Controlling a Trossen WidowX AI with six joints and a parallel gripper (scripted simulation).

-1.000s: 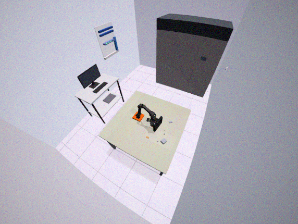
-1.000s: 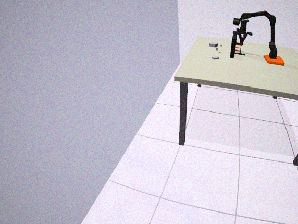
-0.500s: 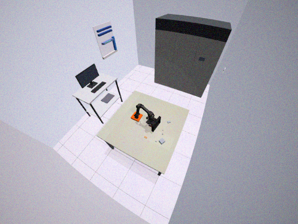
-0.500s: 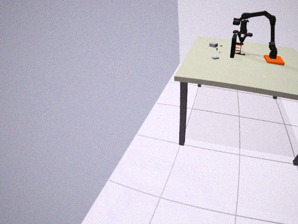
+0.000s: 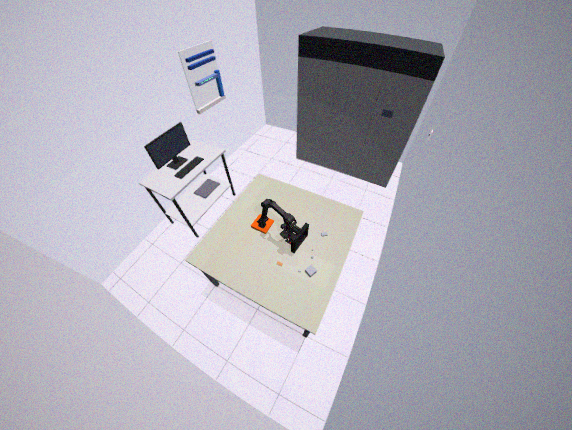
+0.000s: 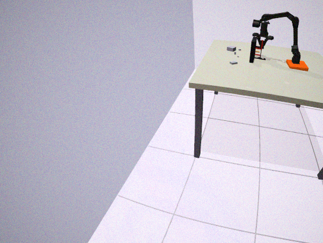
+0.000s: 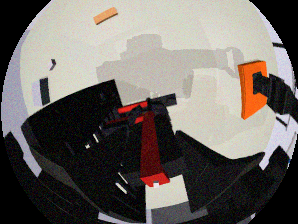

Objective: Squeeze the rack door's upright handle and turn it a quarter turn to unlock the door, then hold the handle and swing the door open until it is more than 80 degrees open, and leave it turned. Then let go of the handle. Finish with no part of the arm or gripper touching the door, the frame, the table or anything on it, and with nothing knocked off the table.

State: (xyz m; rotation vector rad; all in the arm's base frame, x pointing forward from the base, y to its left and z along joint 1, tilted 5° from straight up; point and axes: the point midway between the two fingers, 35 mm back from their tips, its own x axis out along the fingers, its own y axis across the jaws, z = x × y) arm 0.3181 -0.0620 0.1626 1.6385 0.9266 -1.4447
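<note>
The black rack (image 5: 301, 238) (image 6: 252, 51) (image 7: 75, 122) stands upright on the table (image 5: 240, 250) (image 6: 226, 76), with red strips on its side towards the arm base. A red upright handle (image 6: 262, 44) (image 7: 151, 150) stands beside it, its near end low in the middle of the wrist view. My gripper (image 6: 261, 47) (image 7: 150, 133) points down around the handle. Its fingers are parted, and the red handle lies between them, close to the finger on the rack side. Whether either finger still touches it cannot be told. The door merges with black parts, so its angle is unclear.
The arm's orange base (image 5: 262, 223) (image 6: 297, 65) (image 7: 252, 97) is behind the gripper. An orange block (image 5: 279, 263) (image 7: 105, 16) lies to one side. Beyond the rack are a larger grey block (image 5: 310, 270) (image 6: 231, 48), a smaller one (image 5: 324, 234) (image 6: 233, 63) and tiny pieces.
</note>
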